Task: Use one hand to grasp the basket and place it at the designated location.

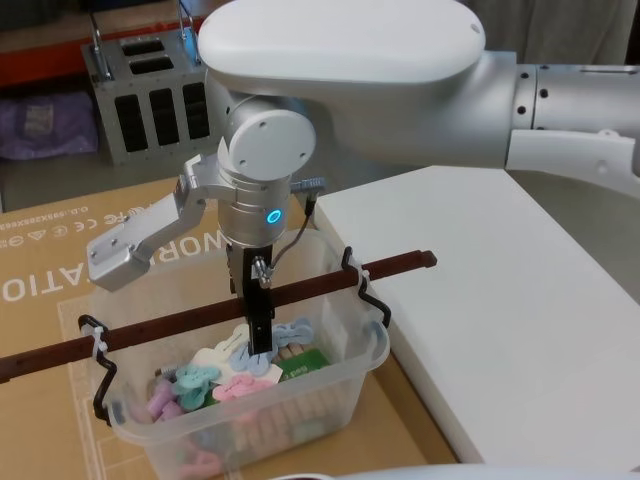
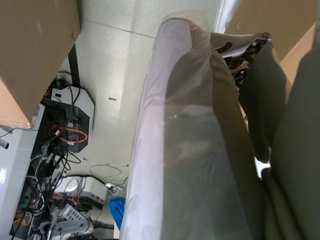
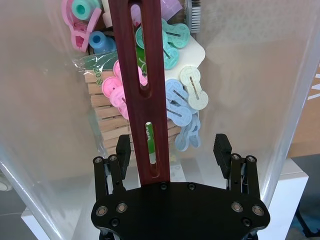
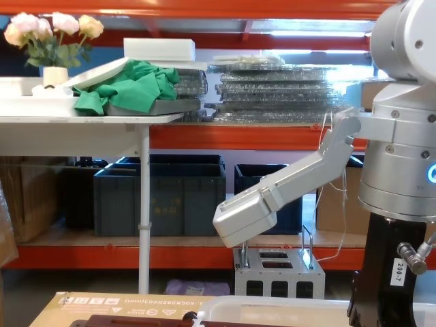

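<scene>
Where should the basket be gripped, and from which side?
Grip the basket by the middle of its handle, coming down from above. The bar runs across the rim with free space beneath, so fingers can close across its narrow width. The right gripper hangs there, open, astride the bar.

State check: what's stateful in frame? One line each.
basket: upright on cardboard, holding plastic clips
handle: lying across the basket's top, not gripped
right tool: open, straddling the handle
</scene>
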